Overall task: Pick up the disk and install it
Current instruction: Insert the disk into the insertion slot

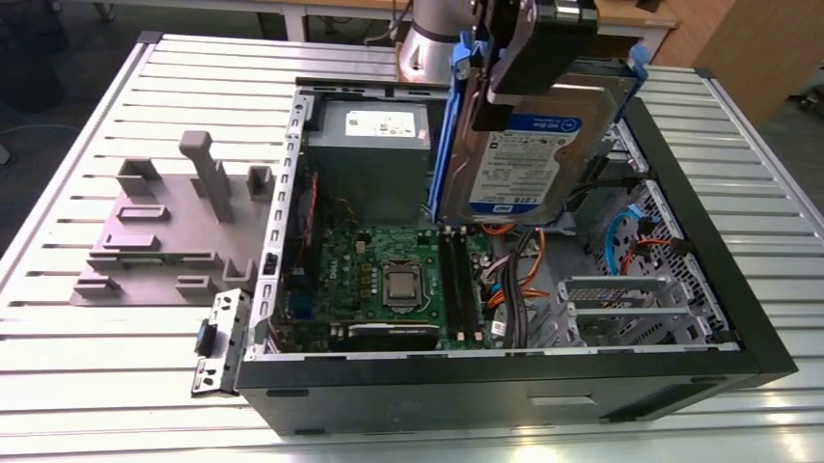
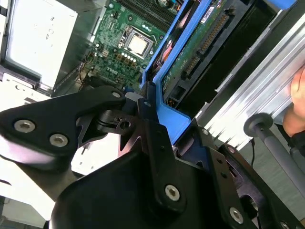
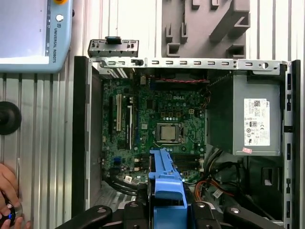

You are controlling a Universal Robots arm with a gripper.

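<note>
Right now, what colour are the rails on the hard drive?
Blue rails on the hard drive, clearest in the exterior view.

Open PC case (image 1: 515,376) is lying on slatted table (image 1: 103,376), motherboard (image 1: 386,275) and grey power supply (image 1: 373,145) showing inside. Grey plastic fixture (image 1: 154,231) is sitting beside it, on the exterior view's left.
</note>
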